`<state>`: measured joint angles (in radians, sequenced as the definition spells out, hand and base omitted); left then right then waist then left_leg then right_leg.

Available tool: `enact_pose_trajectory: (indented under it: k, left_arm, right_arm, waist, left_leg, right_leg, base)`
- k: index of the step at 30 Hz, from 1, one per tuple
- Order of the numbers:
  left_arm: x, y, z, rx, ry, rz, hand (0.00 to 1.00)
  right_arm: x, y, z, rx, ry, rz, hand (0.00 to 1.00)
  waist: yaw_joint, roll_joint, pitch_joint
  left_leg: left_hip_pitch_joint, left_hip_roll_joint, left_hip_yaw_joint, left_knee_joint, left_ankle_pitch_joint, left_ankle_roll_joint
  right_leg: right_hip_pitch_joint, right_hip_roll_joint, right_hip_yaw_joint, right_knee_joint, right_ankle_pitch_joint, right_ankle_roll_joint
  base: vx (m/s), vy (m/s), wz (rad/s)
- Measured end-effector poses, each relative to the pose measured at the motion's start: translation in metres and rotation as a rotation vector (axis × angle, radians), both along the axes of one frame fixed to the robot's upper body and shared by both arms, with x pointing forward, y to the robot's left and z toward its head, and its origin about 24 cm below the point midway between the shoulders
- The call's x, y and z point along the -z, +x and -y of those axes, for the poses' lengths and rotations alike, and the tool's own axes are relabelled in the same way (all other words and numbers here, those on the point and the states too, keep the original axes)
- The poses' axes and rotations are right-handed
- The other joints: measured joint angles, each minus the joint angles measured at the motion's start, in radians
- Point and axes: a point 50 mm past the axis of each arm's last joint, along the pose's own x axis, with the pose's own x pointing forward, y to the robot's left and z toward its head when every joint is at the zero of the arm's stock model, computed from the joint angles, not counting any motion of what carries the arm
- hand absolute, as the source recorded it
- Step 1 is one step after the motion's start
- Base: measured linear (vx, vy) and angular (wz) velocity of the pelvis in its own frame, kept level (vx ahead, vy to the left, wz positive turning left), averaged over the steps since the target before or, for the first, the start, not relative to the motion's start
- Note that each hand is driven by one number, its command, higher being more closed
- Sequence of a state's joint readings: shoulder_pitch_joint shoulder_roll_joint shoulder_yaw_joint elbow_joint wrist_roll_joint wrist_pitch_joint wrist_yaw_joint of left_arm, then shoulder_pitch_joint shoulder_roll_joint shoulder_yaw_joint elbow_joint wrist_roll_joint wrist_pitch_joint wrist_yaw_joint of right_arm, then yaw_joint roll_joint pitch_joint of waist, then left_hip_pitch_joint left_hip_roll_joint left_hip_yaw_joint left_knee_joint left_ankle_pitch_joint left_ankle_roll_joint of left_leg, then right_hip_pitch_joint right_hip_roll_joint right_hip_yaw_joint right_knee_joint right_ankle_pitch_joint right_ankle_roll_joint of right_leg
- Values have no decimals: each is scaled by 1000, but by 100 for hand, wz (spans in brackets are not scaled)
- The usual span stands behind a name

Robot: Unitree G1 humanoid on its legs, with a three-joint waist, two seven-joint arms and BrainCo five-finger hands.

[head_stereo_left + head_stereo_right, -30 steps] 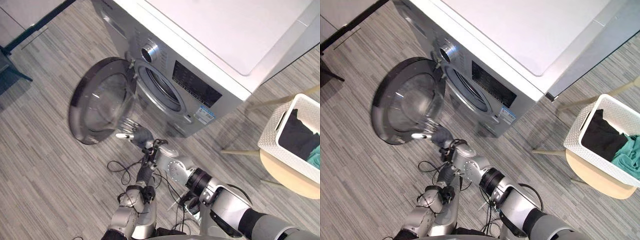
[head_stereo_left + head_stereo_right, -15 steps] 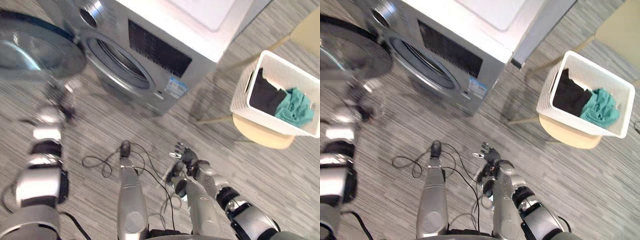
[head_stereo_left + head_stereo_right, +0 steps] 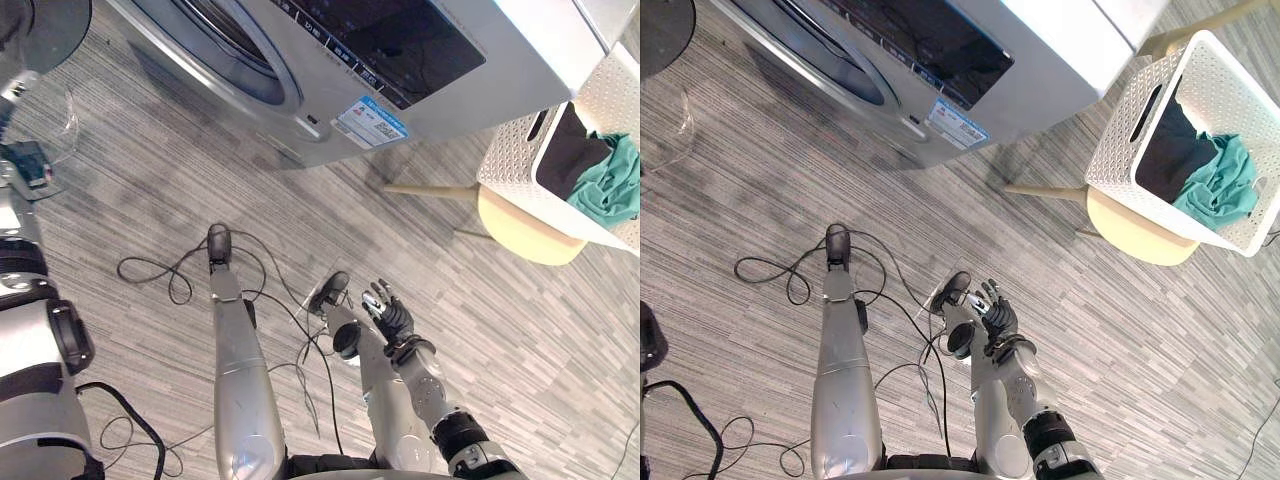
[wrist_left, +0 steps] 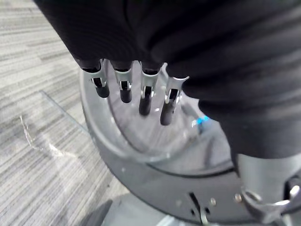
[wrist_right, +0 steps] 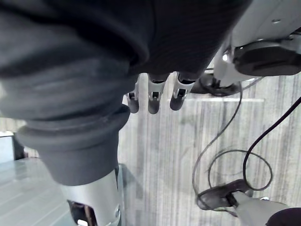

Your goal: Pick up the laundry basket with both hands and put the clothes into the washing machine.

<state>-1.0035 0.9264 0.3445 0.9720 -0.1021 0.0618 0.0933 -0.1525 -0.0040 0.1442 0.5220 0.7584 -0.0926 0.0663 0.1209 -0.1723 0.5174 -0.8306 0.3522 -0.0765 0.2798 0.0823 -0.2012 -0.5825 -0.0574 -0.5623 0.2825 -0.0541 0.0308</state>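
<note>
Laundry basket sits on top of a chair, just beside the washing machine, with black and green clothes inside. No hand touches it. A second ago the right hand was up by the open door. Now it hangs low over the floor, fingers loosely spread, holding nothing. The left hand is close over the door's glass, fingers straight and a little apart. I cannot tell if it touches. The head has turned toward the basket, so I think picking it up comes next. The door and the machine's round hole are partly cut off.
</note>
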Motion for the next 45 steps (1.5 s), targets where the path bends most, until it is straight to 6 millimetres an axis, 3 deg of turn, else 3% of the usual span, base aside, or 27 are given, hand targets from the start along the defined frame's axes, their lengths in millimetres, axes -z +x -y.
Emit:
enact_pose_trajectory:
  k: [3, 6, 17, 19, 22, 23, 24, 25, 26, 27, 28, 29, 31, 32, 33, 34, 35, 36, 37, 38, 39, 40, 41, 43, 44, 45]
  left_arm:
    - [-6, -8, -6, -21, -17, 44, 0]
    - [5, -12, -11, -41, -33, 21, 0]
    - [5, -32, -27, -107, -80, 88, 0]
    - [13, -36, -31, -118, -93, 87, 0]
    - [73, -44, -33, -158, -214, 26, 0]
    - [114, -45, -27, -148, -341, 16, 0]
    - [159, -45, -12, -110, -506, 28, 0]
    - [183, -46, -1, -98, -585, 29, 0]
    - [225, -46, 29, -67, -723, 21, 0]
    - [264, -48, 65, -42, -840, -12, 0]
    - [282, -53, 82, -35, -889, -47, 0]
    - [322, -71, 116, -35, -976, -150, 0]
    - [364, -108, 153, -57, -1048, -294, 0]
    - [378, -133, 152, -97, -1051, -350, 0]
    - [396, -154, 160, -132, -1079, -454, 0]
    - [415, -183, 168, -180, -1108, -580, 0]
    - [422, -194, 174, -194, -1126, -630, 0]
    - [431, -214, 181, -224, -1151, -700, 0]
    - [436, -233, 182, -238, -1139, -773, 0]
    - [437, -237, 185, -233, -1136, -803, 0]
    - [439, -239, 189, -200, -1112, -855, 0]
    - [437, -229, 191, -149, -1073, -875, 0]
    - [437, -225, 192, -132, -1055, -887, 0]
    - [439, -234, 190, -164, -1030, -935, 0]
    - [438, -236, 185, -165, -1003, -925, 0]
    - [437, -231, 188, -137, -991, -914, 0]
  right_arm:
    - [6, -6, 10, 57, 20, -20, 0]
    - [12, -11, 17, 87, 20, -44, 0]
    - [16, -16, 21, 96, 19, -64, 0]
    - [16, -15, 21, 94, 16, -60, 0]
    - [16, -16, 21, 83, -14, -68, 0]
    - [18, -18, 20, 83, -41, -73, 0]
    - [20, -21, 22, 87, -98, -86, 0]
    - [21, -22, 24, 90, -137, -95, 0]
    - [22, -28, 32, 119, -195, -103, 0]
    - [22, -34, 40, 151, -251, -112, 0]
    - [23, -37, 43, 159, -269, -118, 0]
    - [25, -39, 45, 152, -325, -133, 0]
    - [30, -41, 45, 121, -375, -153, 0]
    - [35, -43, 47, 106, -399, -177, 0]
    - [45, -49, 51, 92, -422, -226, 0]
    - [58, -57, 55, 77, -443, -302, 0]
    - [62, -60, 58, 75, -452, -324, 0]
    - [64, -64, 62, 73, -466, -338, 0]
    - [59, -58, 62, 58, -480, -317, 0]
    - [54, -52, 61, 49, -490, -288, 0]
    - [42, -44, 62, 21, -546, -220, 0]
    - [22, -31, 62, 0, -604, -116, 0]
    - [11, -24, 61, -9, -628, -58, 0]
    - [-24, -1, 51, -23, -667, 114, 0]
    - [-45, 11, 44, -9, -667, 224, 0]
    - [-62, 23, 42, 1, -687, 302, 0]
  waist:
    - [0, -1, 0]
    - [2, -1, -1]
    - [0, -1, -1]
    - [0, -1, -1]
    - [11, 0, 0]
    - [13, 2, 1]
    - [12, 9, 5]
    - [8, 16, 7]
    - [-5, 31, 6]
    - [-5, 33, 7]
    - [-4, 33, 7]
    - [2, 45, 14]
    - [4, 37, 9]
    - [-7, 45, -8]
    - [-21, 65, -58]
    - [-32, 86, -132]
    - [-34, 93, -155]
    - [-44, 91, -184]
    - [-48, 98, -214]
    - [-51, 111, -227]
    - [-55, 136, -272]
    - [-80, 161, -303]
    - [-91, 170, -309]
    - [-103, 167, -316]
    - [-97, 163, -318]
    - [-80, 160, -320]
  left_leg:
    - [-25, 9, -7, -23, 0, 0]
    - [-25, 12, -2, -22, 0, 0]
    - [-9, 31, 14, -12, 0, 0]
    - [-9, 38, 24, 27, -3, 3]
    - [31, 70, 72, 191, -59, 18]
    - [84, 82, 101, 257, -102, 18]
    - [154, 92, 130, 305, -166, 21]
    - [187, 98, 146, 326, -204, 24]
    - [244, 108, 173, 359, -279, 32]
    - [294, 121, 221, 393, -313, 39]
    - [325, 124, 249, 406, -327, 43]
    - [400, 154, 313, 418, -346, 53]
    - [509, 172, 387, 437, -358, 39]
    - [568, 174, 397, 431, -366, 30]
    - [582, 178, 403, 400, -366, 30]
    - [622, 183, 444, 307, -352, 25]
    - [657, 187, 485, 260, -319, 11]
    - [728, 175, 550, 227, -287, -26]
    - [788, 180, 609, 224, -260, -50]
    - [809, 193, 636, 222, -244, -50]
    - [832, 213, 677, 186, -209, -47]
    - [842, 234, 683, 152, -159, -51]
    - [849, 246, 683, 144, -130, -52]
    - [869, 279, 680, 183, 0, 33]
    - [843, 297, 647, 278, 32, 110]
    - [813, 271, 576, 381, -36, 134]
  right_leg:
    - [-1, 16, -30, -25, 0, -1]
    - [-1, 17, -30, -23, 0, -1]
    - [-1, 27, -9, -14, -3, -6]
    - [3, 27, 7, 2, -4, -7]
    - [30, 17, 83, 79, -25, -21]
    - [61, 14, 128, 114, -40, -13]
    - [97, 6, 167, 151, -61, -5]
    - [113, 3, 184, 173, -71, -1]
    - [132, -9, 210, 217, -103, 7]
    - [149, -46, 208, 265, -138, 23]
    - [164, -70, 190, 281, -145, 20]
    - [219, -130, 128, 313, -147, 11]
    - [278, -205, 87, 367, -166, -4]
    - [293, -187, 100, 367, -174, 2]
    - [286, -160, 109, 336, -177, 11]
    - [302, -166, 57, 276, -185, 31]
    - [324, -200, 4, 283, -181, 16]
    - [347, -268, -29, 315, -194, -37]
    - [349, -308, -72, 351, -211, 3]
    - [347, -305, -82, 357, -223, 23]
    - [327, -287, -92, 362, -221, 19]
    - [295, -232, -61, 357, -220, -12]
    - [293, -209, -60, 352, -223, -23]
    - [303, -133, -5, 299, -225, -53]
    - [331, -90, 37, 231, -210, -75]
    - [359, -61, 88, 168, -184, -88]
  base:
    - [96, -22, 14]
    - [95, 1, 4]
    - [48, -6, -7]
    - [28, 10, -20]
    - [26, 48, -63]
    - [-4, 88, -92]
    - [-23, 105, -85]
    - [-72, 151, -65]
    - [-84, 128, -56]
    - [-73, 125, -65]
    - [8, 115, -96]
    - [23, 109, -106]
    - [15, 53, -114]
    - [-14, -53, -95]
    - [17, -81, -102]
    - [119, -143, -81]
    - [204, -153, -96]
    - [229, -245, -131]
    - [143, -237, -146]
    - [148, -283, -161]
    - [178, -324, -122]
    - [200, -348, -103]
    - [223, -397, -100]
    - [197, -361, -112]
    - [207, -323, -134]
    - [197, -278, -131]
